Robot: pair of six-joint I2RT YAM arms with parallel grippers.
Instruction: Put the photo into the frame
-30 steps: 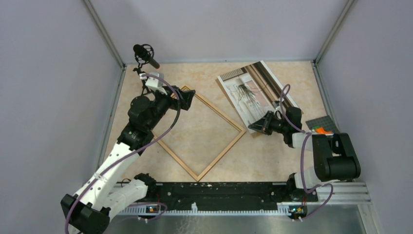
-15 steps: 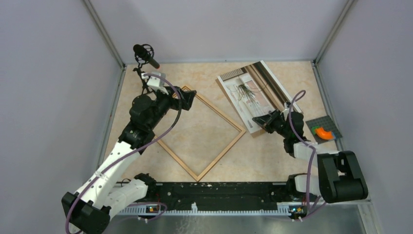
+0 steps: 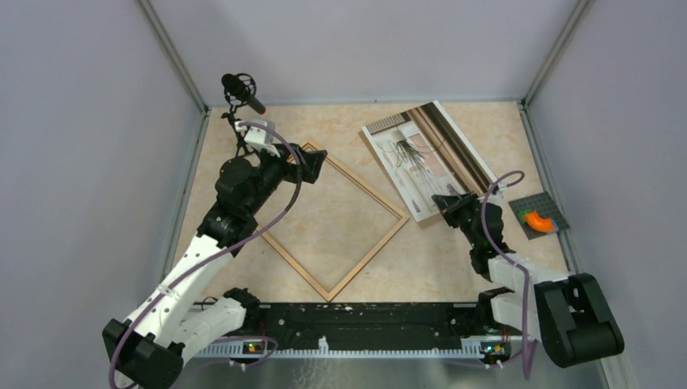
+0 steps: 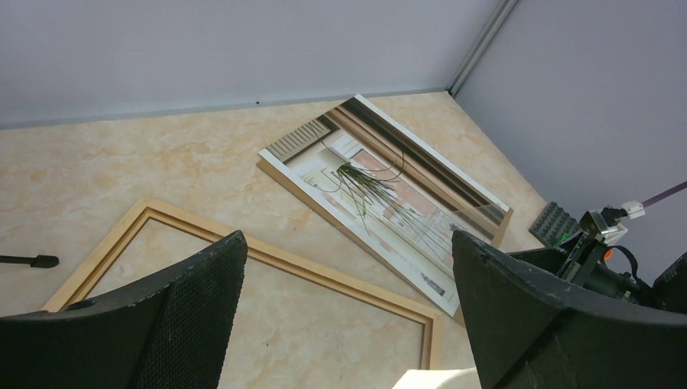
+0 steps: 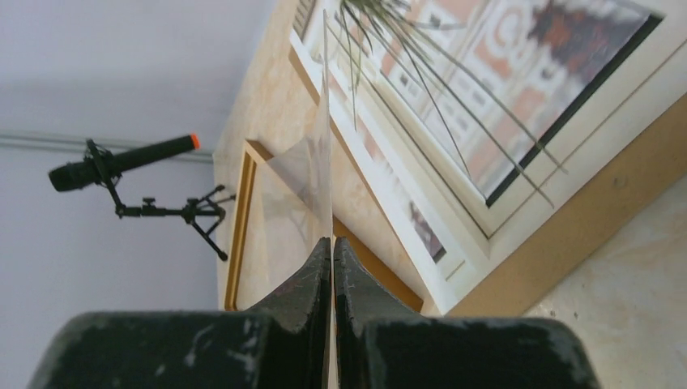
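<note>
Left side first: my left gripper (image 3: 314, 160) hangs spread wide over the far-left corner of the frame (image 3: 369, 190), holding nothing, and it hasn't budged in the last second. The frame lies flat with bare table showing through it. Just right of it, the photo (image 3: 413, 162) lies face up on a brown backing board (image 5: 567, 235), not yet in. The right gripper (image 3: 448, 201) is clenched at the photo's near corner, pinching what looks like a clear sheet (image 5: 312, 174) edge-on, though that's hard to be sure of. That arm has just swung its elbow back toward its base, so I reckon it's drawing the sheet clear. I can't read any writing anywhere.
</note>
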